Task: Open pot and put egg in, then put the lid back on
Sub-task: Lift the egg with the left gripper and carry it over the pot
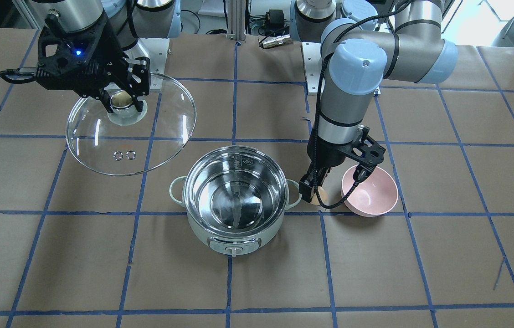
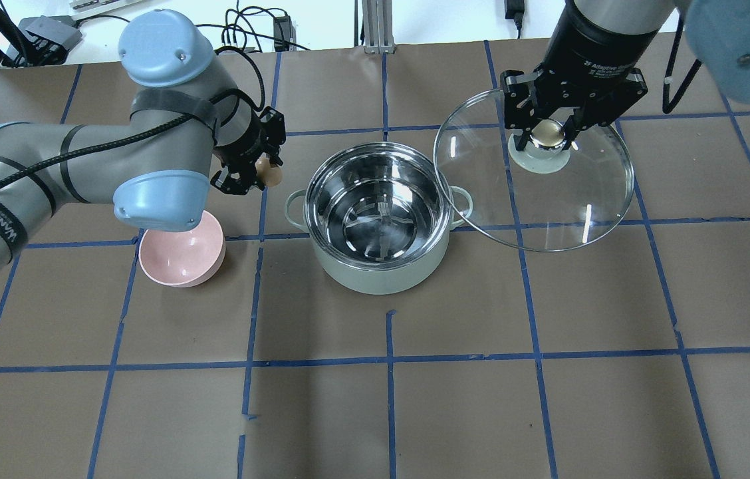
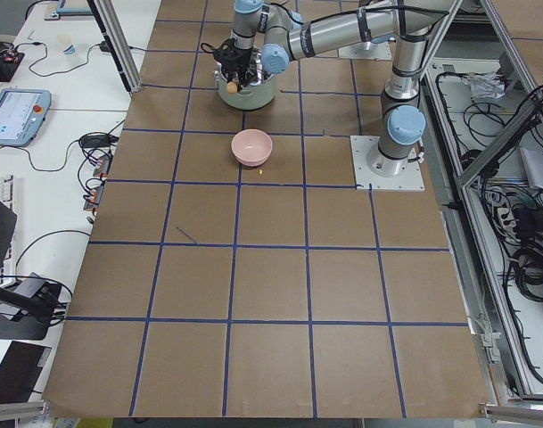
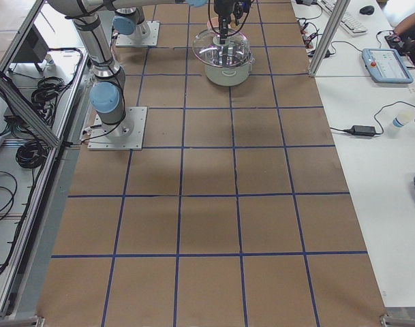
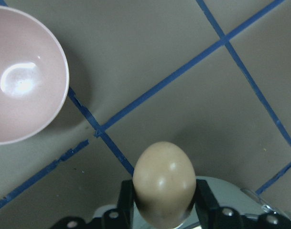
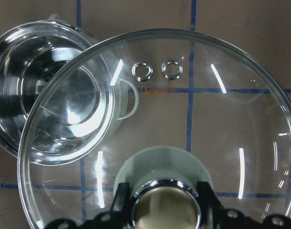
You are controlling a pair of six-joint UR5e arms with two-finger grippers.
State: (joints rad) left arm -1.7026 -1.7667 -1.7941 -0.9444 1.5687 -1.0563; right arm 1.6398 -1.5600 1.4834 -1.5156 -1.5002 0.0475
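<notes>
On the table (image 2: 149, 412), near a pink bowl (image 2: 182, 256), the left arm (image 2: 149, 153) clamps the egg (image 2: 271, 175) in its jaws beside the open pot (image 2: 381, 269) at centre. At right, the right arm (image 2: 604, 40) holds the lid (image 2: 581, 199) aloft, jaws closed on its knob (image 2: 548, 133).

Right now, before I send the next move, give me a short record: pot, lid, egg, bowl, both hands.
pot: open, steel interior empty
lid: held up off the table, on the robot's right of the pot
egg: in the left hand, between bowl and pot, not yet over the opening
pink bowl: empty, on the table
left hand: shut on the egg
right hand: shut on the lid's knob
</notes>
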